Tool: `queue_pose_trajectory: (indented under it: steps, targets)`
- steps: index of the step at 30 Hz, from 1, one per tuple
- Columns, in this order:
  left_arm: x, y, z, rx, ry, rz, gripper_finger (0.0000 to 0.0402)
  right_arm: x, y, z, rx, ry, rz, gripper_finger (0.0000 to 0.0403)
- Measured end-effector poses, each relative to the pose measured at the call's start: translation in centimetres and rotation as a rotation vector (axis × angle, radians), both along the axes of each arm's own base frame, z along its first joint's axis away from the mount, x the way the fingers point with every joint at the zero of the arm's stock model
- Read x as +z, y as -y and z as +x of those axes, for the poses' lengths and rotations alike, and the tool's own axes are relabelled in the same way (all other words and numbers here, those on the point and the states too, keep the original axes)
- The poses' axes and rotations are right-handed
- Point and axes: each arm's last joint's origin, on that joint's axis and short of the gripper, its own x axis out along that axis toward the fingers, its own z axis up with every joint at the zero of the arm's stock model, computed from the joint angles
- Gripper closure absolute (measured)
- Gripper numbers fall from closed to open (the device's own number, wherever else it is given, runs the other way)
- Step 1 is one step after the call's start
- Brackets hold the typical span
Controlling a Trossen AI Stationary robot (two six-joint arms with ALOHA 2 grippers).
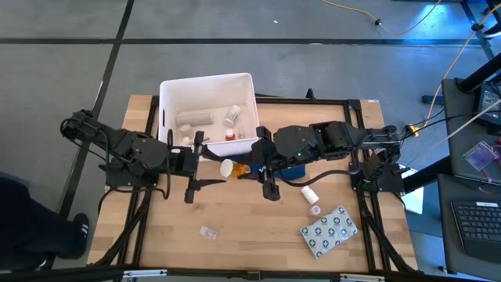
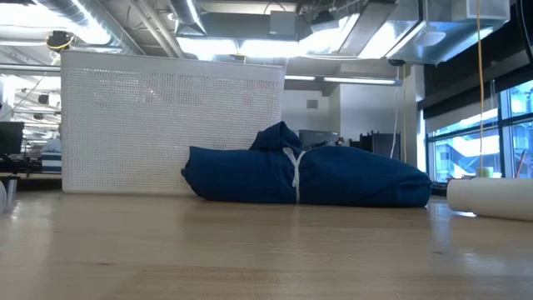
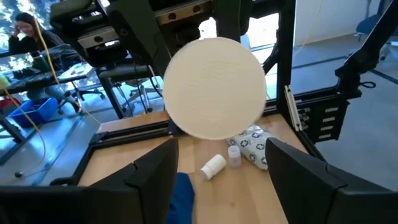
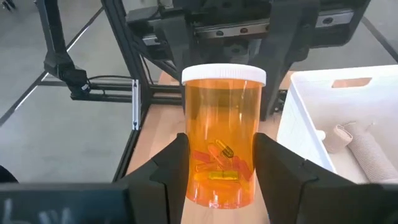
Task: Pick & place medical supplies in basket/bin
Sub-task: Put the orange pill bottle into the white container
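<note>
An orange pill bottle (image 1: 237, 168) with a white cap (image 3: 214, 87) hangs in the air in front of the white bin (image 1: 207, 110), between my two grippers. My right gripper (image 4: 221, 138) is shut on it. My left gripper (image 3: 221, 146) is open and faces the cap end-on; its fingers stand on either side just short of the cap, and I see no touch. The bin holds a gauze roll (image 1: 194, 119) and small vials (image 1: 232, 116). On the wood lie two white vials (image 1: 311, 196), a grey printed pouch and a small clear vial (image 1: 207, 232). My right gripper pinches the bottle's orange body (image 4: 198, 171) between its two fingers, at the half away from the cap. The fingers come from the table's right, slanting a little down, and lie across the bottle. The bottle is lifted clear and lies about level, its cap toward the left arm.
A dark blue cloth (image 2: 304, 175) lies in front of the bin's wall (image 2: 171, 121), under the arms. The table's black frame rails (image 1: 344, 102) run along its edges. Bare wood (image 1: 250, 235) stretches along the near edge between the clear vial and the printed pouch.
</note>
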Motion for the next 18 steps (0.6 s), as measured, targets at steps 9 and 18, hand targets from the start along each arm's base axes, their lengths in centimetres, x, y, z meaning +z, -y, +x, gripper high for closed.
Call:
queue_pose_trajectory:
  steps: [9,18]
  targets:
    - [0.0,-0.6,0.3,0.004,-0.001,-0.003,0.0167,-1.2,-0.1,0.4,-0.019,-0.039,0.016,0.0247]
    - [0.1,-0.5,0.3,-0.035,0.010,-0.005,0.0167,-1.3,-0.1,0.4,-0.028,-0.052,0.029,0.0247]
